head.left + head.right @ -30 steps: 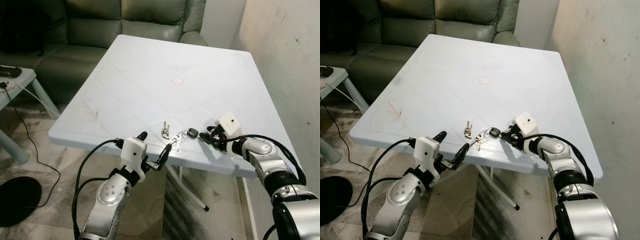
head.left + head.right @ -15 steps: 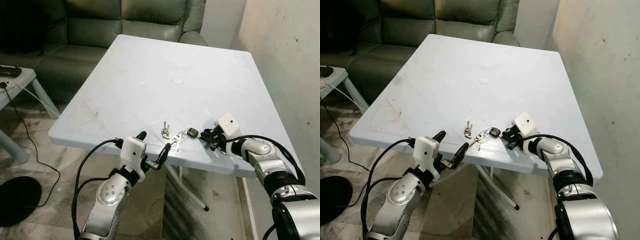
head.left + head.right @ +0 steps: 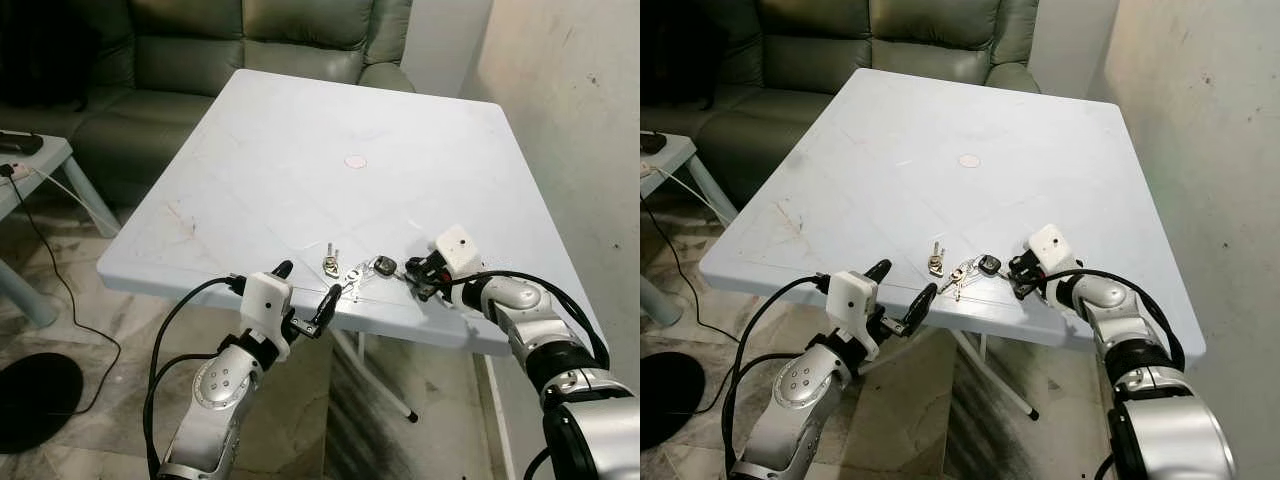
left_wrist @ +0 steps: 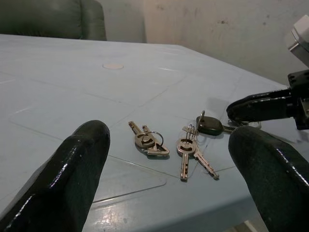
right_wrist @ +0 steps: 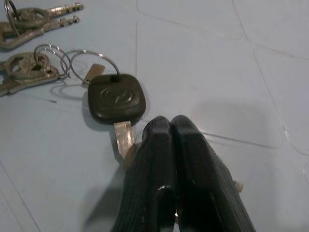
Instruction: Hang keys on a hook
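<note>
Resting low on the pale blue plastic table (image 3: 300, 130) near its front edge, right gripper (image 5: 166, 133) with both black fingers pressed flat together, nothing clamped between them, tips touching or all but touching the bare metal blade of the black-headed car key (image 5: 116, 99). Lying just to the left of those closed tips: blade pointing back at the gripper, black head beyond it, long axis nearly in line with the fingers. Linked past the head by split rings (image 5: 89, 63), a silver key bunch (image 3: 958, 275) trailing further away, and a separate pair of keys (image 4: 147, 141) on its own ring beside that, apart from the rest.

Hovering just off the table's front edge, left gripper (image 3: 305, 297), fingers (image 4: 77, 164) spread wide and empty, both bunches lying ahead between its tips but well short of contact.

Nearer to the car key by far: the right gripper. Judged next need: parting those fingers and straddling the blade or head across its flat, since closed tips can only push it. Risk: nudging the key away along the slick top. No hook seen around the table or on the wall (image 3: 1200, 120).
</note>
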Controlling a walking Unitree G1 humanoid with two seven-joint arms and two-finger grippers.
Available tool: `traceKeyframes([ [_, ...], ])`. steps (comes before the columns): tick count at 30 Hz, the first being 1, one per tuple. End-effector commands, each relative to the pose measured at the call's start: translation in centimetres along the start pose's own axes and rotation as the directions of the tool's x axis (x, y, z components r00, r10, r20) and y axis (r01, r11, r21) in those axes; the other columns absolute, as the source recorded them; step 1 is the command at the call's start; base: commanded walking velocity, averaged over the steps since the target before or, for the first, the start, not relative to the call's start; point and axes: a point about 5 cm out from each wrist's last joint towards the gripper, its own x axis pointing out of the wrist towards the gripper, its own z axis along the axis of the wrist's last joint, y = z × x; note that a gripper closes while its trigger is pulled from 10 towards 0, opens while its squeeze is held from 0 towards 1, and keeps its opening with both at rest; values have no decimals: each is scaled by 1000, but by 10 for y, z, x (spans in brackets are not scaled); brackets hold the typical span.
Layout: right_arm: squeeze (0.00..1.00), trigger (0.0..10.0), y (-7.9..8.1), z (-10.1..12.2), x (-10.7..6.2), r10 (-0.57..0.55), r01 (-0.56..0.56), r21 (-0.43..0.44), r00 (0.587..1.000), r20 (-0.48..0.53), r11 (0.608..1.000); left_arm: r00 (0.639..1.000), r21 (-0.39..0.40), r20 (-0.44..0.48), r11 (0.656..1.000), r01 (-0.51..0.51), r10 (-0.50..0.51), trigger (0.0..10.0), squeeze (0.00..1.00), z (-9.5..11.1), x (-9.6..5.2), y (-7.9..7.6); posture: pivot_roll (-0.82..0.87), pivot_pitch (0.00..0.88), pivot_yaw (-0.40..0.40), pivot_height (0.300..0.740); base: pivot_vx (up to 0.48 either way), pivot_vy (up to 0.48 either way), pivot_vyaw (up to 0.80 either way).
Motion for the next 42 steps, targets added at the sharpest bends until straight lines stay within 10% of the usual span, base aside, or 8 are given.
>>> traceKeyframes([
  [1, 1000, 10000, -5, 7, 0, -17, 17, 23, 999, 28, 1000, 1000, -7, 8, 1000, -6, 6, 10000, 0, 1, 1, 1, 59, 82, -95, 740, 0, 0, 0],
  [7, 843, 10000, -7, 7, 0, -35, 35, -3, 999, 8, 999, 1000, -8, 9, 1000, -6, 6, 10000, 0, 1, 1, 0, 60, 80, -96, 740, 0, 0, 0],
  [9, 0, 10000, -7, 8, 0, -39, 39, -16, 999, 7, 999, 1000, -9, 9, 1000, -7, 7, 10000, 0, 1, 2, 1, 60, 80, -96, 740, 0, 0, 0],
  [14, 0, 10000, -6, 7, 0, -15, 15, 13, 1000, 12, 1000, 1000, -8, 11, 1000, -8, 8, 10000, 0, 2, 2, 1, 61, 81, -95, 740, 0, 0, 0],
  [15, 1000, 10000, -7, 8, -1, -25, 25, -1, 1000, 17, 1000, 1000, -8, 11, 1000, -8, 8, 10000, 0, 2, 2, 1, 61, 81, -95, 740, 0, 0, 0],
  [20, 1000, 10000, -8, 7, -1, -44, 44, -17, 999, 3, 999, 1000, -12, 13, 1000, -8, 8, 10000, 0, 2, 2, 1, 59, 78, -95, 740, 0, 0, 0],
  [22, 0, 10000, -8, 8, -1, -38, 39, -30, 999, 2, 999, 1000, -12, 13, 1000, -7, 7, 10000, 0, 2, 2, 0, 59, 78, -95, 740, 0, 0, 0],
  [42, 0, 10000, -3, 4, -1, 19, -19, -42, 1000, 2, 999, 1000, -12, 14, 1000, -5, 5, 10000, 0, 2, 2, 0, 59, 79, -93, 740, 0, 0, 0],
])
